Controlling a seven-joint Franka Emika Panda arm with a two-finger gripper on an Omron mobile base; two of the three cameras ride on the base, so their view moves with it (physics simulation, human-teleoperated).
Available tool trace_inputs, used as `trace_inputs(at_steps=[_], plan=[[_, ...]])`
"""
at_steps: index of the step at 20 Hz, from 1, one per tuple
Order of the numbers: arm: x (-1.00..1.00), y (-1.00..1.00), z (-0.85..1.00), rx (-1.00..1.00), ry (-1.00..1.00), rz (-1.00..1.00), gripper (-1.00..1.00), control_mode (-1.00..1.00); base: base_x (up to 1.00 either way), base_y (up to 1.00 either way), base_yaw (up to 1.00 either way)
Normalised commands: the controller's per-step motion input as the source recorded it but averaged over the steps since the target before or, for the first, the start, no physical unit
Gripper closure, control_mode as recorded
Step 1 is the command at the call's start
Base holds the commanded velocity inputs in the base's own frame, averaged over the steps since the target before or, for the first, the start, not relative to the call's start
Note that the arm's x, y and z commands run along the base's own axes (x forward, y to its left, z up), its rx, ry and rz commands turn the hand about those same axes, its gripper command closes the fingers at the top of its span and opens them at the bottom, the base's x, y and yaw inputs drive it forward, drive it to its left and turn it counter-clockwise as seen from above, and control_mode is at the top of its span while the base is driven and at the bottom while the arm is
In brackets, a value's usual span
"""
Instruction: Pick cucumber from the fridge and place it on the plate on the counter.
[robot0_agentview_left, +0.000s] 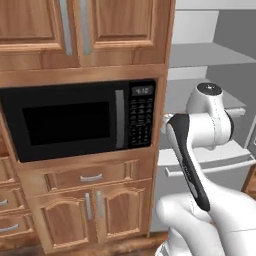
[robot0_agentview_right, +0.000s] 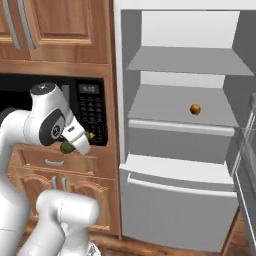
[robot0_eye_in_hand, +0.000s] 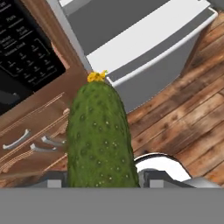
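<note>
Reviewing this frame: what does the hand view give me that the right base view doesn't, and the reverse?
Hand view alone: the cucumber's bumpy skin close up, held between the gripper's fingers.

Right base view alone: the fridge's open interior with grey shelves and a small round brownish item on one shelf.

Both: the cucumber in the gripper, the black microwave, wooden drawers, and the fridge's lower front.
</note>
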Motion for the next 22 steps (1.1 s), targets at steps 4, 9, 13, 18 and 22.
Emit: trace_inputs(at_steps=[4, 9, 13, 18, 22], plan=[[0.00, 0.00, 0.00, 0.00, 0.00, 0.00, 1.00, 1.00, -0.13, 1.00, -0.03], [0.00, 0.00, 0.00, 0.00, 0.00, 0.00, 1.00, 1.00, 0.00, 1.00, -0.04], [0.00, 0.00, 0.00, 0.00, 0.00, 0.00, 1.00, 1.00, 0.00, 1.00, -0.03], [0.00, 0.00, 0.00, 0.00, 0.00, 0.00, 1.00, 1.00, 0.00, 1.00, -0.03], [0.00, 0.00, 0.00, 0.00, 0.00, 0.00, 1.00, 1.00, 0.00, 1.00, -0.04]])
